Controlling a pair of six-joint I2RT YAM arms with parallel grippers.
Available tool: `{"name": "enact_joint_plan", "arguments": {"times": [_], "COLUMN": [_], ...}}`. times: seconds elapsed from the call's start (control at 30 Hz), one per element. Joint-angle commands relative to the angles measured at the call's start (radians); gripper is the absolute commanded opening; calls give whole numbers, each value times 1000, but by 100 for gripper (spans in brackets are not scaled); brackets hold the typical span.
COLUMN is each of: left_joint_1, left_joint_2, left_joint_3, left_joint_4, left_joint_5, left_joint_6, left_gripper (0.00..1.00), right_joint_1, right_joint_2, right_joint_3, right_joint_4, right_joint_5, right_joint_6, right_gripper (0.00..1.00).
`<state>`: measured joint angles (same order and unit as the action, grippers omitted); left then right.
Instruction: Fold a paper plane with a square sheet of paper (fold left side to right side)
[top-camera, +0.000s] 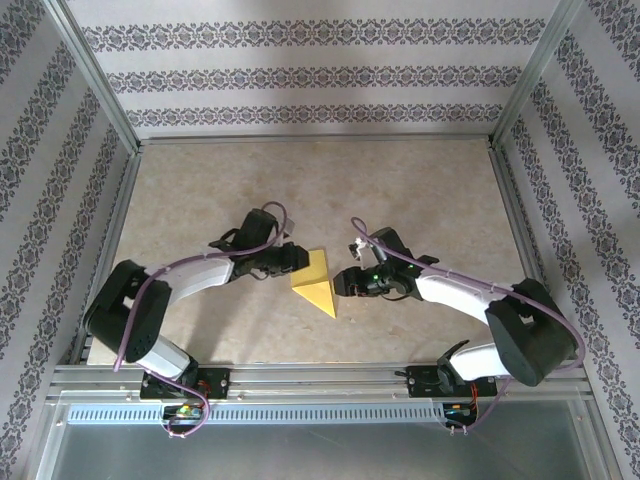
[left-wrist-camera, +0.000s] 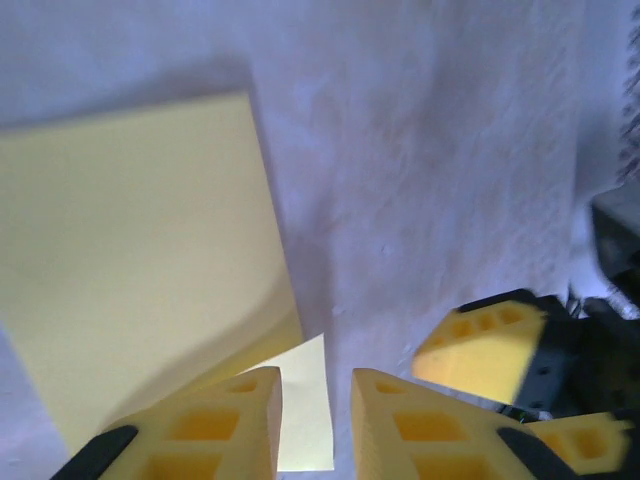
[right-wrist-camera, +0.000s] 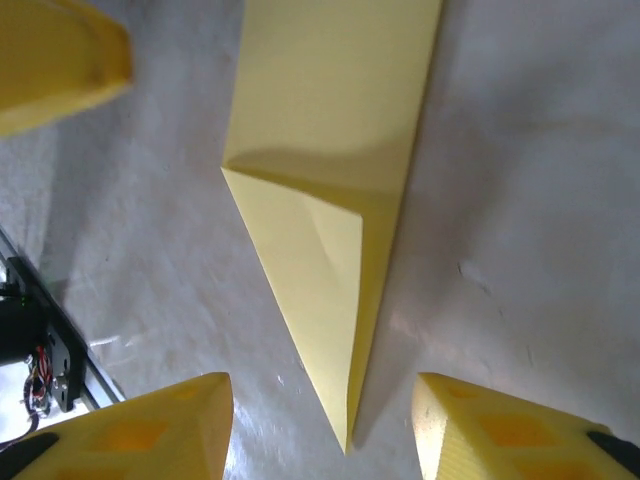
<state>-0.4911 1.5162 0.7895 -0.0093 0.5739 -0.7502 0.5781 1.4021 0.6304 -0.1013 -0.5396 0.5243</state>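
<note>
Near edge: both arm bases sit on the metal rail (top-camera: 320, 380), left arm curving in from the left, right arm from the right.

Mid-table, approx centre, the yellow paper (top-camera: 316, 283) lies on the table (top-camera: 420, 190), folded to a wedge w/ its sharp tip pointing near-right. Left gripper (top-camera: 292, 258) is over the paper's left edge. Right gripper (top-camera: 347, 281) is just beside the right edge, near the tip. Paper lies partly btwn the two.

Left wrist cam: left gripper's fingers (left-wrist-camera: 215, 425) stand a little apart w/ nothing pinched. A small paper corner lies in the gap btwn them, and the big flat face spreads up-left. One of the right gripper's fingers (left-wrist-camera: 480, 345) shows blurred at right, apart from the paper.

Right wrist cam: right gripper's jaws are well apart, i.e. open. The paper's tip rests on the table btwn the fingers (right-wrist-camera: 520, 435), touching neither. From above the paper shows a crease and a pointed flap; this cam shows the flap slightly raised w/ shadow under it. A left-gripper finger (right-wrist-camera: 55, 55) shows top-left, just off the paper's edge.

Room: bare table all round the paper, most on the far half. Frame posts and patterned wall panels (top-camera: 320, 75) close the left, right and far sides
</note>
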Motion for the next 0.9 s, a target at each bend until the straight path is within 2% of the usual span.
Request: {"name": "enact_joint_plan", "arguments": {"times": [0.0, 0.23, 0.43, 0.63, 0.8, 0.87], "left_joint_1": [50, 88, 97, 109, 124, 131], "left_joint_2": [-53, -91, -75, -67, -64, -59], "left_joint_3": [-16, -118, -134, -145, -163, -173], "left_joint_4": [-89, 8, 13, 35, 75, 98], "left_joint_5": [-35, -47, -48, -40, -21, -9], "left_joint_6": [47, -26, -30, -39, -56, -66], "left_gripper": [29, 35, 36, 38, 39, 39], "right_joint_1": [-1, 8, 23, 23, 22, 21], "right_joint_2": [70, 204, 265, 276, 261, 238], "right_joint_3": [53, 88, 98, 95, 100, 96], "right_joint_4": [60, 154, 203, 216, 205, 192], "right_joint_5": [0, -29, -56, -67, -71, -64], "right_joint_6": [-98, -78, -58, -51, -50, -52], "right_gripper": [52, 49, 39, 25, 5, 0]}}
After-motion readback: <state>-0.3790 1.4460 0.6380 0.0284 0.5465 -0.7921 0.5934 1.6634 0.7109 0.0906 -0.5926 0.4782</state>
